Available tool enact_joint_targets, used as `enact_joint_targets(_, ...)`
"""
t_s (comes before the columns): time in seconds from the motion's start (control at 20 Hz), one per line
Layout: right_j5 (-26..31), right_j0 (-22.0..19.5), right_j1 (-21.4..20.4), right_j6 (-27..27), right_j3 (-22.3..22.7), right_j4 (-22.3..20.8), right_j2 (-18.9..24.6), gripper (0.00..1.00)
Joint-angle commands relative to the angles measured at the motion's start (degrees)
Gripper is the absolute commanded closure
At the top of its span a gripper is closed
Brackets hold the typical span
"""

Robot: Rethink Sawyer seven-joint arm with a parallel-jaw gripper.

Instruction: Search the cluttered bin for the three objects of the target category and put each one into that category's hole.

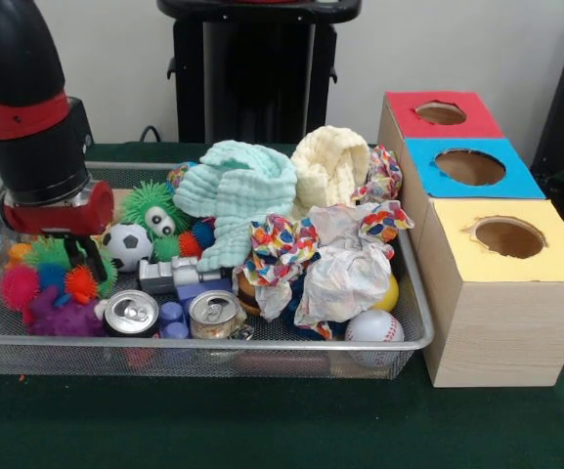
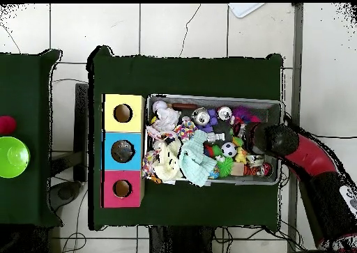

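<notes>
Arm [image 1: 29, 117] comes down steeply over the left end of the wire mesh bin [image 1: 413, 337], thick black casing with a red band. Gripper [image 1: 84, 256] is low among the toys there, just above the spiky rubber balls [image 1: 42, 278]; both dark fingers show, and I cannot tell whether the jaws are open or closed, or holding anything. In the overhead view the arm [image 2: 300, 152] crosses the bin's [image 2: 209, 99] right end.

Contents, front view:
- Two metal cans [image 1: 131, 313], shiny ribbed tops, upright at the near edge of the bin, left of centre.
- Small soccer ball [image 1: 127, 246], hard and glossy, just right of the gripper.
- Green fuzzy ball with googly eyes [image 1: 154, 207] behind it.
- Mint knit cloth [image 1: 238, 195] and cream knit cloth [image 1: 330, 168], soft and heaped toward the far edge.
- Crumpled wrapping paper, white on one side and rainbow-print on the other, right of centre.
- Baseball [image 1: 373, 327], stitched, in the near right corner; yellow ball [image 1: 389, 293] just behind it.

Beside the bin's right end stand three cardboard boxes in a row, each with a round hole on top: yellow [image 1: 506, 274] nearest, blue [image 1: 467, 168], red [image 1: 440, 115] farthest. All three holes look empty from here.
</notes>
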Motion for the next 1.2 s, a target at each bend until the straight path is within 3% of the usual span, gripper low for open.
enact_joint_targets(0.05, 2.4, 1.61, 2.58, 3.65, 7.51, 1.46, 2.31, 1.0)
enact_joint_targets(0.45, 1.62, 3.54, -0.23, 8.32, 11.44, 2.97, -0.21, 1.0)
enact_joint_targets(0.7, 6.15, 7.12, -2.25, 9.19, 11.56, 2.32, -4.41, 1.0)
enact_joint_targets(0.85, 9.2, 9.18, -2.34, 11.76, 10.7, 4.03, -6.99, 1.0)
enact_joint_targets(0.9, 10.21, 9.87, -2.37, 12.62, 10.41, 4.59, -7.85, 0.0)
enact_joint_targets(1.2, 13.07, 11.31, -3.65, 7.81, 10.12, 3.84, -8.66, 0.0)
